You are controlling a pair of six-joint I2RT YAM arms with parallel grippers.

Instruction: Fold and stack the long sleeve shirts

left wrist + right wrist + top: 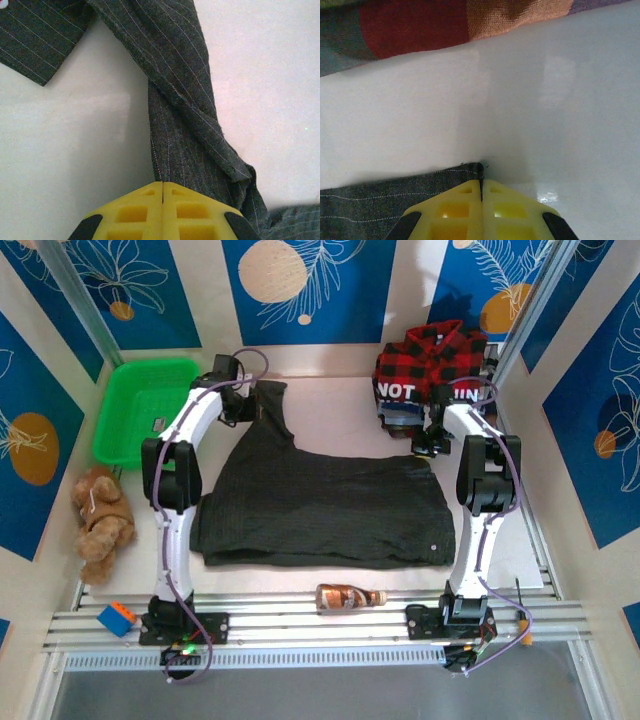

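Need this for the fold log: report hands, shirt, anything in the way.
Both shut: left hand on charcoal shirt sleeve, right hand on its far right corner. Body spread flat. Beyond right hand, plaid shirt folded on a stack, apart from it.

— Behind and to the sides?
— Blue wall panels (340, 300) with white leaf outlines and peach discs, cream strips between. Slanted metal posts (80, 302) at upper left and upper right.
— And underneath?
— White glossy table (335, 418), evenly lit, with soft pale reflections in both wrist views. Silver rails (300, 626) across the lower edge.
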